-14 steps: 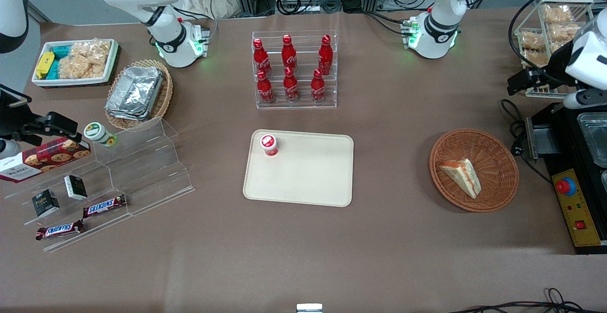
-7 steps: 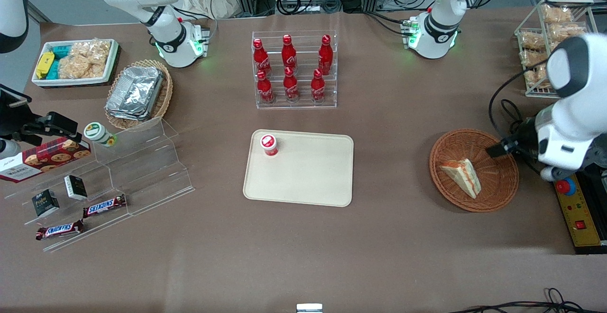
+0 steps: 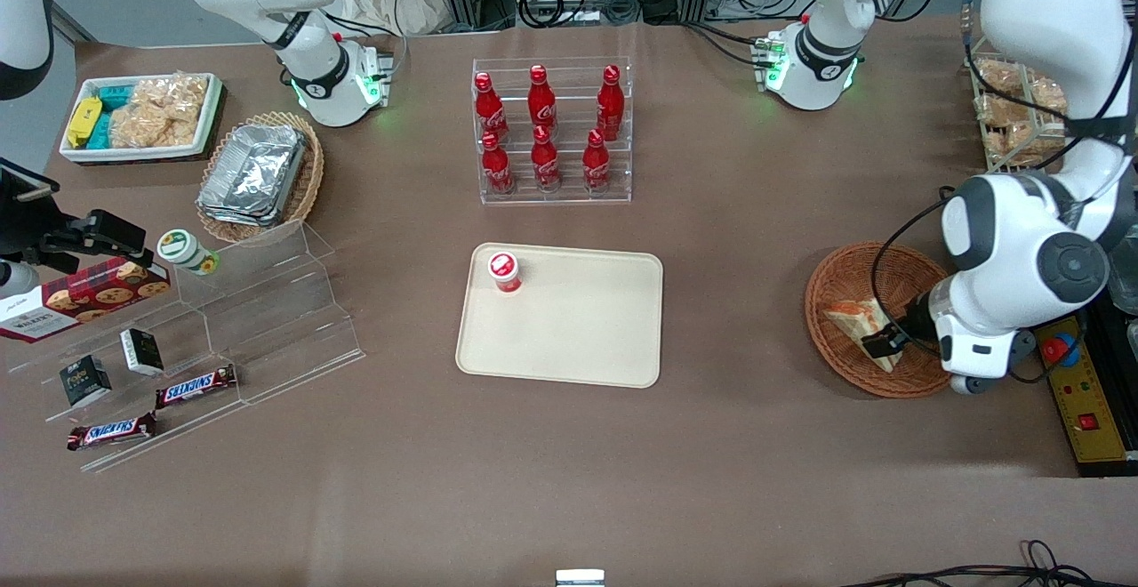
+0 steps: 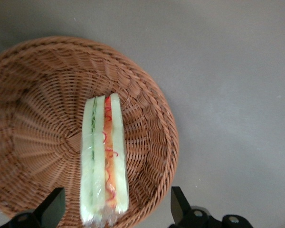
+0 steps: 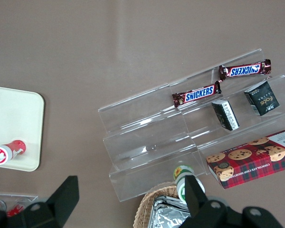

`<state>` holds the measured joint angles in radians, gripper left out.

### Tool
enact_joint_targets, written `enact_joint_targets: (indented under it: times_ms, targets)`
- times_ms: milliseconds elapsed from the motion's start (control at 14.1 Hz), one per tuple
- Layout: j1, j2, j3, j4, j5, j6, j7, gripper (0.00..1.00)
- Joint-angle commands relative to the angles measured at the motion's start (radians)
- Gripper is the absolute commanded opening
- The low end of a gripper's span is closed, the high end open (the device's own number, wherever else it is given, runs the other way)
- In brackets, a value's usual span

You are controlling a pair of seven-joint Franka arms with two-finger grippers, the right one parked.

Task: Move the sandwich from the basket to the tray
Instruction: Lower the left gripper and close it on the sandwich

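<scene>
Claw [image 4: 113, 209] spread wide, above sandwich [image 4: 104, 159] in basket [image 4: 147, 123]. Looks soft, light, squashable; best pinched gently across bread faces.

Six red cola bottles [image 3: 542, 129], two Snickers bars [image 3: 196, 386], one sandwich [image 3: 852, 317].

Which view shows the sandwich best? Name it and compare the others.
The left wrist view: the sandwich lies unobstructed in the basket, filling layers visible, below the open gripper's fingers. In the front view the gripper partly covers the sandwich. The right wrist view shows none of it.
</scene>
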<state>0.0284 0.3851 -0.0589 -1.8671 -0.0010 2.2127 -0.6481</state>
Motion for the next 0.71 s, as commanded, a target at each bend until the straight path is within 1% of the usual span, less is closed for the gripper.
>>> enact_joint_targets:
  times_ms: [0,283,354,496,566,637]
  targets:
    - [-0.004,0.011,0.004,-0.056,0.013,0.085,-0.030,1.00]
    - [-0.002,0.035,0.004,-0.112,0.015,0.189,-0.030,1.00]
    - [-0.002,0.035,0.004,-0.118,0.019,0.193,-0.030,0.91]
    - [-0.002,0.032,0.004,-0.122,0.027,0.193,-0.025,0.56]
    - [-0.002,0.028,0.004,-0.127,0.027,0.191,-0.022,0.43]
    - [-0.002,0.017,0.004,-0.127,0.035,0.182,-0.016,0.32]
